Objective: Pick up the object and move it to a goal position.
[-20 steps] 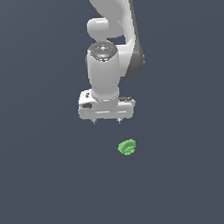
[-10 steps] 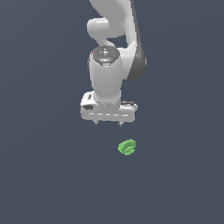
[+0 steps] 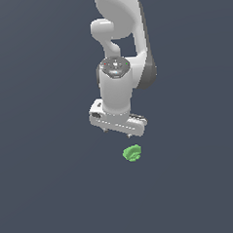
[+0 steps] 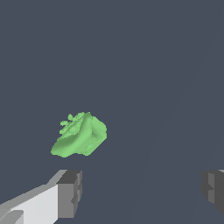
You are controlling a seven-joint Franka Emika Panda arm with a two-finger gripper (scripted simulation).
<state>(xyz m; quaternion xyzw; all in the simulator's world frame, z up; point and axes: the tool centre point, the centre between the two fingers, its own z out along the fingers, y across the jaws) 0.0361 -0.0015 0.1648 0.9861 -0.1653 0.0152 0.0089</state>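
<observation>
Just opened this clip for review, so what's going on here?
A white Panda arm is holding its gripper above a small green lumpy object that lies on the dark grey floor. The wrist view shows the fingers spread wide, with the object beyond them and not between them. Nothing is grasped yet; the approach for the pick-up is under way.

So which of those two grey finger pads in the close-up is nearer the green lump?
The pad with the white finger body behind it: the green lump sits just beyond its tip, untouched. The other pad is far off at the frame's edge.
</observation>
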